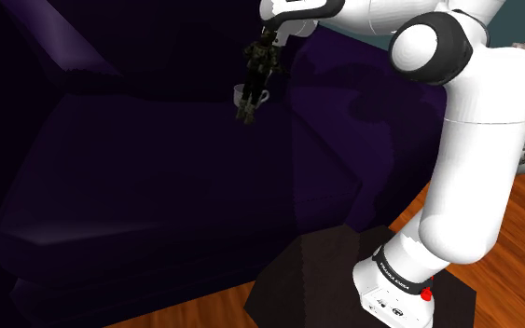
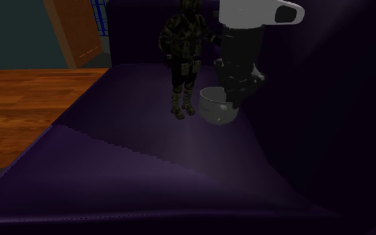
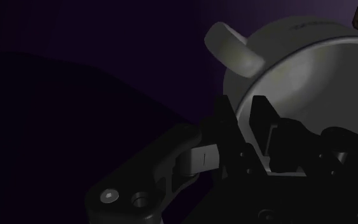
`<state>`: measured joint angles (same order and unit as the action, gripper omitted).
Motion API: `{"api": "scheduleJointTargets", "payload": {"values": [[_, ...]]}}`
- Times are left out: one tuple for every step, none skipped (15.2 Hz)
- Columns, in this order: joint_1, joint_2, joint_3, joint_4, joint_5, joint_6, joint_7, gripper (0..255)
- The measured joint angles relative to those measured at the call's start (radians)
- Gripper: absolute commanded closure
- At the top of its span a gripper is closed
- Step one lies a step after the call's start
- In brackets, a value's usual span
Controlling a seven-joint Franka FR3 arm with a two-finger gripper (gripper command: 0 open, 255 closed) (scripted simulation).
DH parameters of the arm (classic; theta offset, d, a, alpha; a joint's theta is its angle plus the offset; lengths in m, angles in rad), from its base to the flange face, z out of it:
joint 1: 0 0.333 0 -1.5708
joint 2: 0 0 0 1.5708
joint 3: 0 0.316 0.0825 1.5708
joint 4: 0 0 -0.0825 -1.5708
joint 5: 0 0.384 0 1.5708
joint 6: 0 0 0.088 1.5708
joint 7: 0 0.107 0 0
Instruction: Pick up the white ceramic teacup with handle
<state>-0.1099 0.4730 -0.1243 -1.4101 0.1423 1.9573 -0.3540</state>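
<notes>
The white teacup (image 2: 214,107) sits low over the dark purple sofa seat (image 2: 146,173), its handle (image 3: 234,54) curving off the side wall. My black gripper (image 2: 233,100) comes down onto the cup from above. In the wrist view the gripper (image 3: 241,109) is shut on the cup (image 3: 311,76): one finger lies outside the wall near the handle and the other inside the rim. From the shoulder view the cup (image 1: 241,93) shows as a pale spot near the sofa's back. I cannot tell whether the cup's base touches the seat.
A dark camouflage-coloured figurine (image 2: 183,60) stands upright on the seat right beside the cup, toward the second exterior view's left; it also shows in the shoulder view (image 1: 262,58). The sofa's backrest (image 2: 326,100) rises close behind the gripper. Wooden floor (image 2: 26,100) lies beyond the sofa's edge.
</notes>
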Motion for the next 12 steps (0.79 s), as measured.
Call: {"api": "scheduleJointTargets", "payload": {"values": [[-0.002,-0.003,-0.001,-0.008,0.001,0.004,-0.003,255],[-0.001,-0.003,-0.002,-0.005,-0.001,-0.008,-0.002,255],[-0.002,-0.005,-0.003,-0.007,-0.001,-0.017,-0.004,255],[-0.002,0.000,-0.003,0.003,-0.003,-0.030,-0.003,255],[-0.002,-0.001,-0.004,0.004,-0.005,-0.040,-0.003,255],[-0.002,0.000,-0.004,0.008,-0.006,-0.050,-0.002,255],[-0.002,0.002,-0.005,0.020,-0.007,-0.064,-0.001,255],[-0.002,0.001,-0.005,0.026,-0.008,-0.075,0.000,255],[-0.002,0.002,-0.005,0.043,-0.009,-0.090,0.003,255],[-0.002,-0.003,-0.005,0.046,-0.010,-0.099,0.003,255],[-0.002,-0.001,-0.005,0.061,-0.010,-0.112,0.005,255],[-0.005,0.001,-0.006,0.077,-0.010,-0.127,0.004,255]]}}
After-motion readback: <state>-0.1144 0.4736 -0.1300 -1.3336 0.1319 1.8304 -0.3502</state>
